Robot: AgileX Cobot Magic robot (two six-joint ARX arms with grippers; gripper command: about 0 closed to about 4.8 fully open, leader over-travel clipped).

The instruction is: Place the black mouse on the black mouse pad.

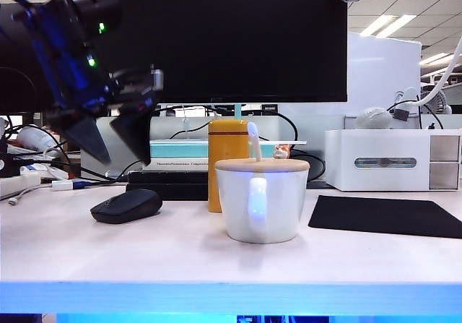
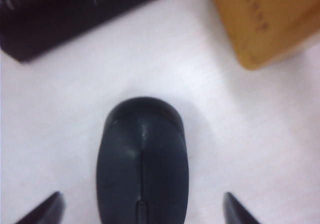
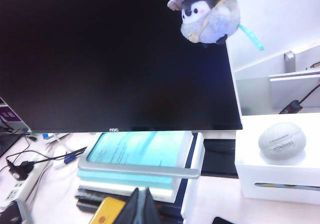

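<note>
Overhead, the left gripper (image 1: 114, 141) hangs with its jaws spread wide and empty above the black mouse (image 1: 125, 206), which rests on the white table (image 1: 180, 261); in the left wrist view the black mouse (image 2: 142, 164) lies between the two dark fingertips (image 2: 45, 211), touching neither. Beyond the jaws stand an orange canister (image 1: 226, 164) and a dark slab under the monitor (image 1: 216, 34). The black mouse pad (image 1: 386, 215) lies flat on the table well apart from the left jaws, past the white lidded mug (image 1: 261, 199). The right gripper (image 3: 142, 208) appears only in its wrist view, jaws pressed together and holding nothing, pointing toward a teal book stack (image 3: 140, 161) beneath the monitor
</note>
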